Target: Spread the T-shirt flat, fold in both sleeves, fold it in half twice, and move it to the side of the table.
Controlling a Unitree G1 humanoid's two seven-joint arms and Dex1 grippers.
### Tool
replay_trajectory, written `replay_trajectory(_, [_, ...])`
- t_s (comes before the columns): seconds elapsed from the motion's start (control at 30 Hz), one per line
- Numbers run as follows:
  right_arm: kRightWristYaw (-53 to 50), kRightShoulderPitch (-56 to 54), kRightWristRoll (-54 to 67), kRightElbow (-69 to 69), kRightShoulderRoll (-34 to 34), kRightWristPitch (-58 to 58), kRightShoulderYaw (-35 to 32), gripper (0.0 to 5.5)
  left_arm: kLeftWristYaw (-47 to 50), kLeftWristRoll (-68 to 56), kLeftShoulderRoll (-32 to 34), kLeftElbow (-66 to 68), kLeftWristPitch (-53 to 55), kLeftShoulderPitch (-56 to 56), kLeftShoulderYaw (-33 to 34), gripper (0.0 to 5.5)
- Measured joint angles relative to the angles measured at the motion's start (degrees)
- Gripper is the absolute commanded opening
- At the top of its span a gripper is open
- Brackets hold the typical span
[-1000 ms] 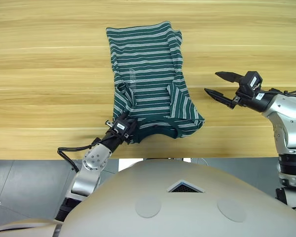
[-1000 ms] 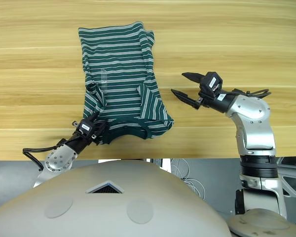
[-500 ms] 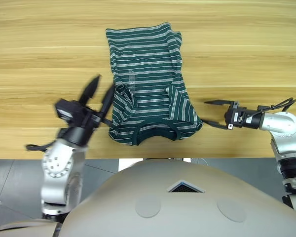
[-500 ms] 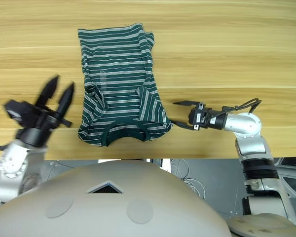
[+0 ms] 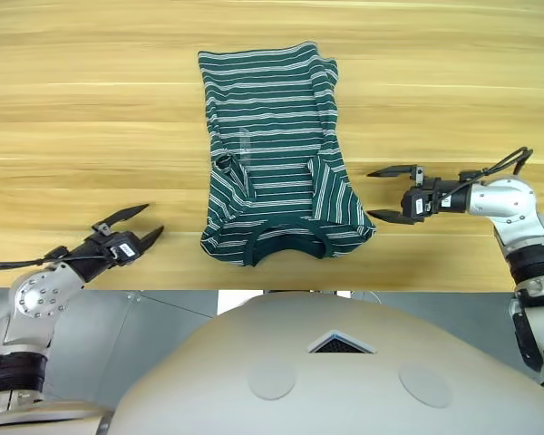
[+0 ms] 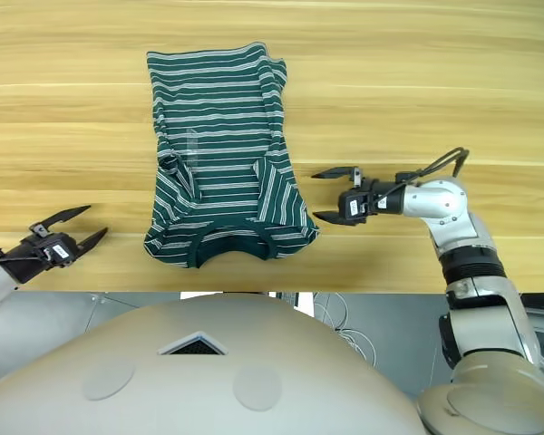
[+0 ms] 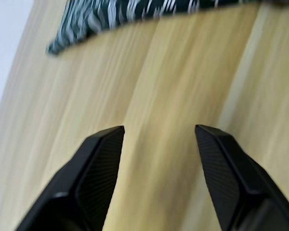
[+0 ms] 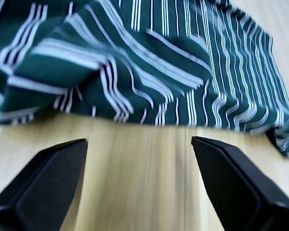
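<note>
1. As it lies on the wooden table [image 5: 72,109], the T-shirt [image 5: 272,154] has its long axis running from the near edge toward the far side. The neckline [image 5: 286,237] is at the near end, facing the robot, and the hem is at the far end.
2. The shirt sits about midway across the table, between the two arms, with its collar end close to the near edge.
3. The table is pale wood with the grain running left to right. Past its near edge, a grey tiled floor [image 5: 154,313] shows.
4. The shirt is dark green with thin white stripes. Both sleeves are turned in over the front, so it forms a narrow strip, somewhat wider at the shoulder end. The cloth is wrinkled around the folded sleeves.
5. The left gripper [image 5: 152,218] hovers over bare wood by the near edge, well to the left of the shirt. Its two fingers are spread apart and hold nothing.
6. The right gripper [image 5: 372,193] is just beside the shirt's near right corner, pointing at the cloth. Its fingers are wide apart, empty and clear of the fabric.
</note>
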Motion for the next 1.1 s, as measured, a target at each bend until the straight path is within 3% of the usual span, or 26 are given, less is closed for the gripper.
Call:
replay_trajectory(0.23, [0.69,-2.75,2.8,3.07,3.62,-2.24,5.6,4.06,-0.12,3.79,-2.12,-3.6,-1.77,-6.5,-10.57,2.61])
replay_trajectory(0.6, [4.28,-2.08,6.34,3.1,4.95,-1.82,8.93,1.92,1.23,5.92,-3.28,2.81,-5.29,-18.07,-20.15,2.61])
replay_trajectory(0.93, [4.1,-3.47,5.58,4.2,5.55,0.36,9.38,0.16,-2.06,-1.19,-2.03,4.15,-6.71,-16.84,-27.36,0.88])
replay_trajectory(1.1, [4.1,-3.37,5.52,3.57,5.84,0.46,9.95,0.06,-3.71,-2.03,-0.65,3.79,-6.72,-17.14,-29.04,0.26])
